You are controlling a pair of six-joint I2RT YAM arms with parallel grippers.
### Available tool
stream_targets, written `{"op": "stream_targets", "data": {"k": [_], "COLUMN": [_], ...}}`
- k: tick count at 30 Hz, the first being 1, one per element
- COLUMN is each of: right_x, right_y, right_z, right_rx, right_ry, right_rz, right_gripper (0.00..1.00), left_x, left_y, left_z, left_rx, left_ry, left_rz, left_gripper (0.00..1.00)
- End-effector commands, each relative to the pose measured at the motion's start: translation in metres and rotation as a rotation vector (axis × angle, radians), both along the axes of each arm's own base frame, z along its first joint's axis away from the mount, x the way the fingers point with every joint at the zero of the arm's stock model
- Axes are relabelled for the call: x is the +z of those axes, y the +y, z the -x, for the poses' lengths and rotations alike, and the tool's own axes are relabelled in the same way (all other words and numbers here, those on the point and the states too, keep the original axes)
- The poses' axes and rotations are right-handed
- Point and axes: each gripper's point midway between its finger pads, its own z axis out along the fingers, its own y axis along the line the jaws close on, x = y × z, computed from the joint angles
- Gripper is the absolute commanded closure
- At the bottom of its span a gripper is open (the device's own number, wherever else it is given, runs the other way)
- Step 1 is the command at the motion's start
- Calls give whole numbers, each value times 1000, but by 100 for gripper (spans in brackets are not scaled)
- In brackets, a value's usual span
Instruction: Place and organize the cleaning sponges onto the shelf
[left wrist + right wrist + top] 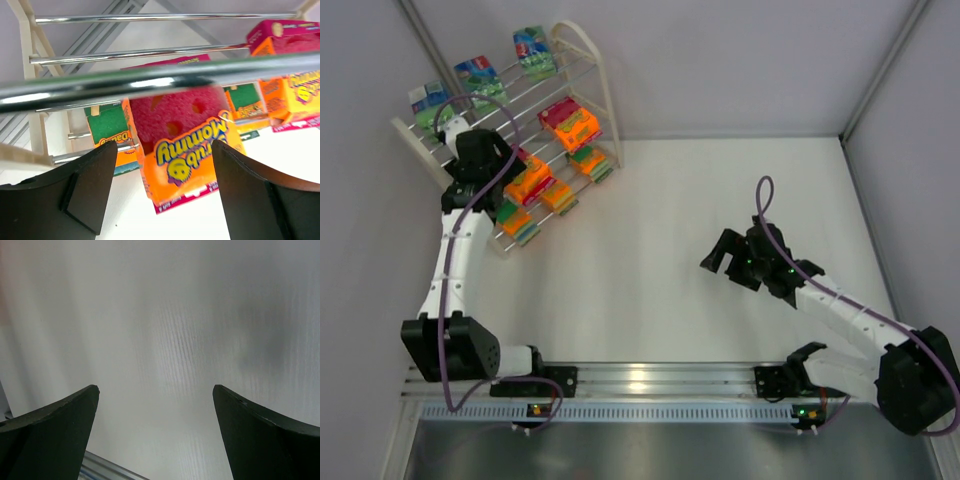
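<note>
One orange "Scrub Mommy" pack (187, 147)

Left wrist view: a blurred rod (150, 80) of the shelf (27, 47) crosses close up and covers the top of the orange pack (185, 150). Second orange pack (295, 95) cut by right edge. Green-faced pack (107, 125) partly behind rods, label only partly legible. Left end effector (164, 147) fingers cropped at bottom edge. Top view: its tips hidden under its own wrist; pack labels too small to read. Right wrist view: right end effector (155, 390) fingers cropped at bottom; bench (175, 315) blurred; metal strip (112, 467) at bottom edge, too cropped to identify.
</note>
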Motion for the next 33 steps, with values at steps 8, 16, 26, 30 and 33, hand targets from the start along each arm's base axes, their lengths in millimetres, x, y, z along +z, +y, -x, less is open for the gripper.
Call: {"op": "stream_targets", "data": {"k": [8,16,26,30,33], "right_x": [4,-1,-2,-4,-7], "right_y": [10,11,11,9,9], "right_z": [-8,-7,-6,-5,-4], "right_rx": [20,29,27,21,25], "right_ry": [-42,-31,-27,-22,-11], "right_rz": [-31,-23,-24,-16,-13], "right_gripper": [1,1,1,1,1], "left_x": [28,0,-26,-31,-34], "left_y": [-38,-58,-39,-36,-35], "left_z": [35,51,46,40,35], "left_rx": [-160,-212,-115,-108,-107], "left_ry": [-121,-69,13,37,49], "left_rz": [30,9,-54,-71,-79], "left_gripper": [18,28,31,31,31]}}
